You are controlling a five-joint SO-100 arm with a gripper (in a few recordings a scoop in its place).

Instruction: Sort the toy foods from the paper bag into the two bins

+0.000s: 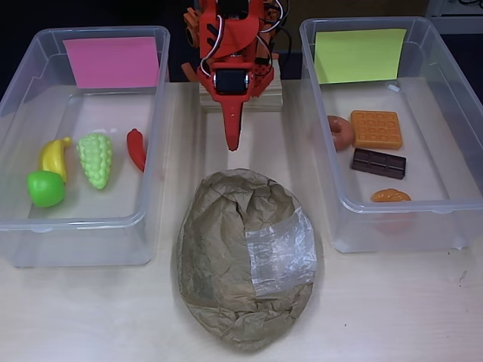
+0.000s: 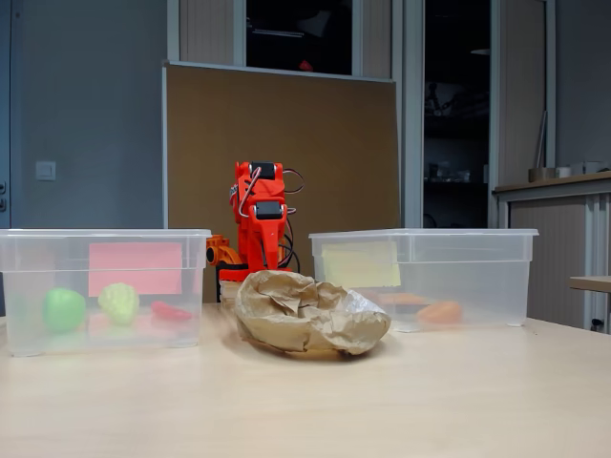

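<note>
Closest to you, the paper bag [image 1: 245, 260] lies crumpled on the table [image 1: 392, 309], and its folds hide what is inside. Just behind the bag your red arm sits folded low, its gripper [image 1: 232, 139] pointing down at the bag, pinched to a point and holding nothing. Left of the bag the pink-card bin [image 1: 83, 143] holds bananas [image 1: 54, 157], grapes [image 1: 95, 159], an apple [image 1: 45, 188] and a chili [image 1: 136, 148]; right of the bag the yellow-card bin [image 1: 392, 128] holds a waffle [image 1: 376, 129], chocolate bar [image 1: 378, 163], half-hidden donut [image 1: 341, 131] and cut-off bread roll [image 1: 390, 196].

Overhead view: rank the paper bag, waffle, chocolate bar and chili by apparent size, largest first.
1. Paper bag, far the largest.
2. Waffle.
3. Chocolate bar, a little smaller than the waffle; similar length, but narrower.
4. Chili, the smallest, thin and partly blurred by the bin wall.
</note>
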